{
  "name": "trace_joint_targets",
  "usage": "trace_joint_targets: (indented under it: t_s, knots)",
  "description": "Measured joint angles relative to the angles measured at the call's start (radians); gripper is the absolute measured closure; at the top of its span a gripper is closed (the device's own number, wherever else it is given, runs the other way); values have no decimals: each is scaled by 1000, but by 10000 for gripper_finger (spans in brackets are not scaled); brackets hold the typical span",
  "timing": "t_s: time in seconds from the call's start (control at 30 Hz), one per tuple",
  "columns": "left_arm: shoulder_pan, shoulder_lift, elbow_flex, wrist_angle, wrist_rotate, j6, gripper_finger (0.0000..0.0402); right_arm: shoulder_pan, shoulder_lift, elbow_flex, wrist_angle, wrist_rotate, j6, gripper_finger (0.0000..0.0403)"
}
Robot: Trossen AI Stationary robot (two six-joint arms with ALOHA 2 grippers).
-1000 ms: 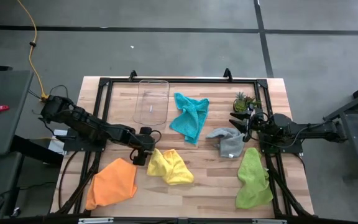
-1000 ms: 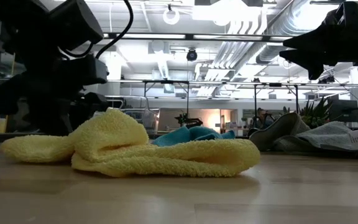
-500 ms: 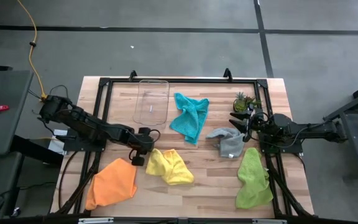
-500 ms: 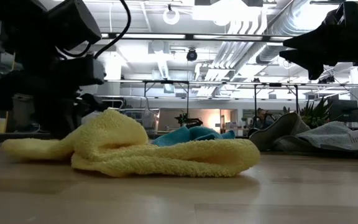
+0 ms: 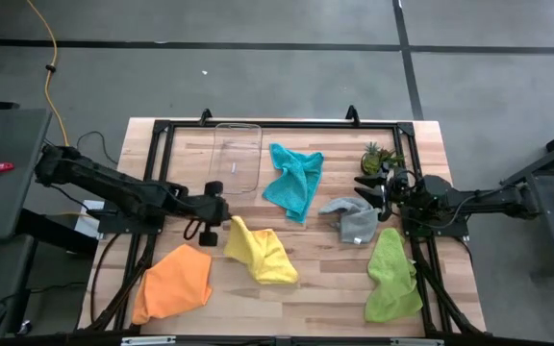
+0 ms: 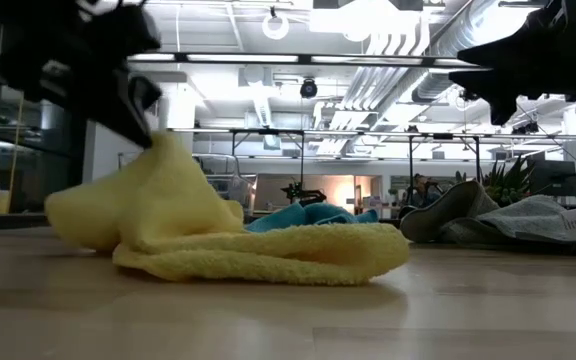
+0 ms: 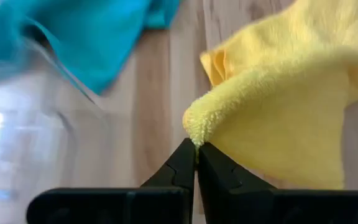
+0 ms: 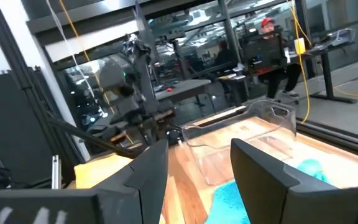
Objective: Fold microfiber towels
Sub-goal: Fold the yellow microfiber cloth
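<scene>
Your left gripper is pinched tight on one corner of the yellow towel, and that corner is raised off the table while the rest of the cloth trails away from the fingertips toward the table's middle and front. So the towel lies rightward and forward of the grip; to my eye, any spreading pull has to go away from that bulk. The orange towel lies crumpled just beside it on the left arm's side. Farther back, the teal towel sits next to the clear tray, which appears to hold nothing. On the far side, your right gripper waits with jaws apart above the grey towel, the lime green towel just in front of it.
</scene>
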Motion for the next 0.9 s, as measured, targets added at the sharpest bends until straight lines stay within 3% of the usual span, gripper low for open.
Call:
trace_joint_targets:
  t_s: [0.2, 0.47, 0.7, 0.9]
  knots:
    - [-93, 20, 156, -112, -186, 156, 401, 0, 88, 0, 65, -3, -2, 236]
    - [-250, 165, 201, -109, -312, 350, 401, 0, 212, 0, 179, -40, -2, 236]
    - [-403, 307, 200, -141, -341, 233, 402, 0, 299, 17, 234, -50, -2, 236]
    - [-483, 289, 200, -199, -359, 49, 401, 35, 470, 147, 186, -48, -58, 236]
